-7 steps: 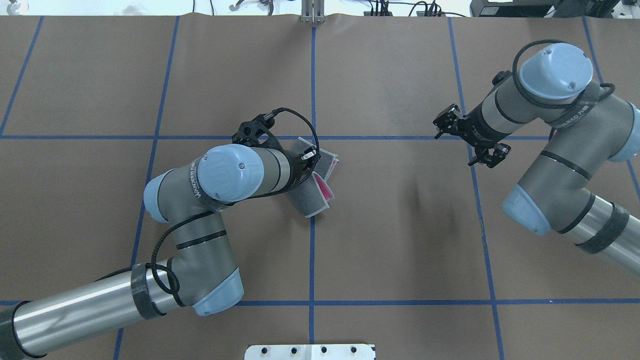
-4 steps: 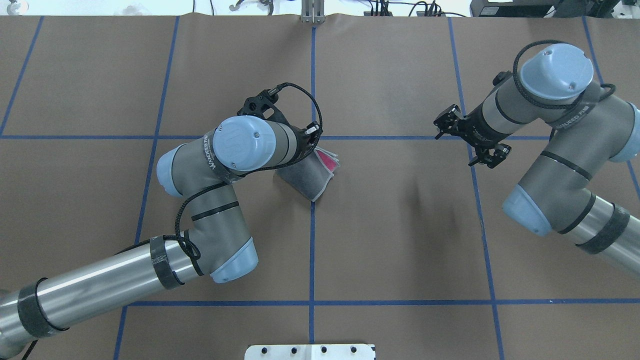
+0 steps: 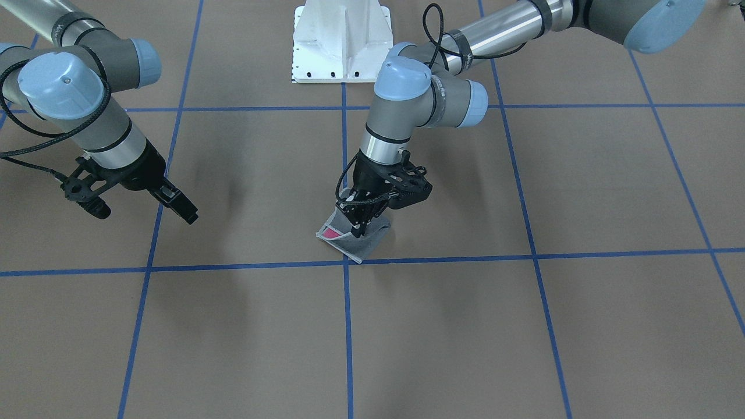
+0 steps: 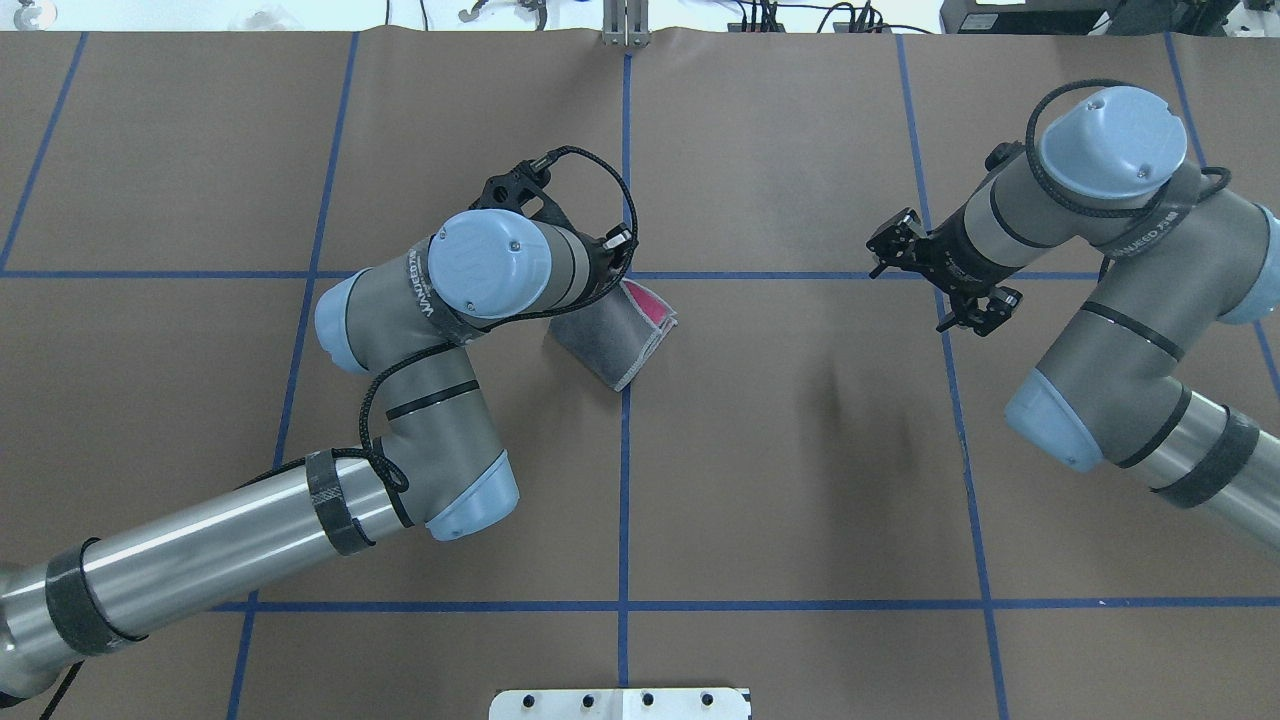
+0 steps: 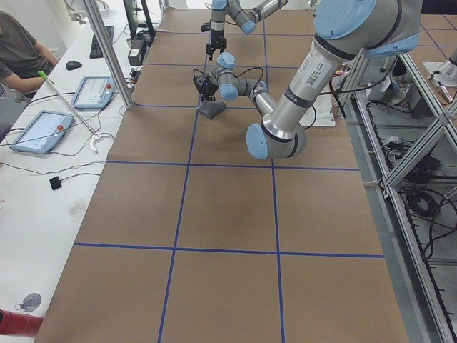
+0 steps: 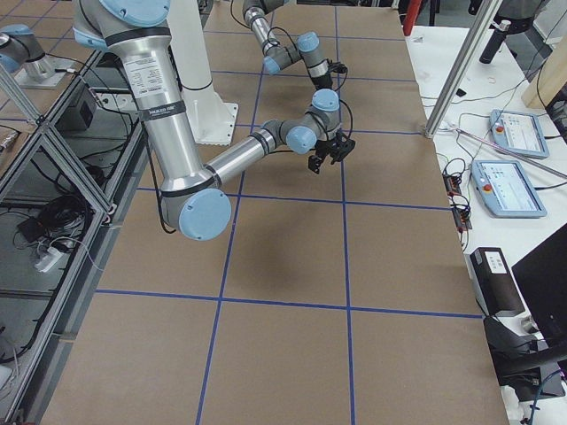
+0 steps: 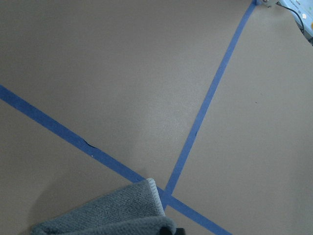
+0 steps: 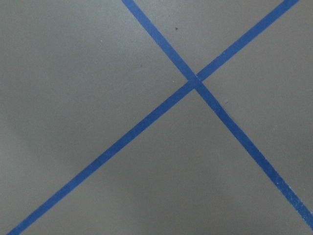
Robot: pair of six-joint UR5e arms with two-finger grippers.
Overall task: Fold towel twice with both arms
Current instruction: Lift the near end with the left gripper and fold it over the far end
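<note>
Reading outward from the left gripper: its fingers point down and stand close together on the top layer of the towel. I read this as a pinch on the cloth, though the gripper body partly hides the contact itself. The left wrist view shows a grey corner of the towel directly below the camera, at a crossing of two blue tape lines.

Towel position: on the table, near its middle, just beside that crossing. It forms a compact packet, grey face out, with a narrow pink strip exposed along one edge.

The right gripper hangs above the table, well apart from the towel. Its fingers appear as a single dark bar in the front view and do not show in its own wrist view. In the top view they are spread apart.

Status, as a judgement: the packet shape suggests that the first fold is done and the second is laid over, or nearly so. Remaining steps:
- Let go of the top layer.
- Lift the left gripper away.
- Confirm that the layers lie flat.

The exposed pink strip suggests the edges are not flush.
</note>
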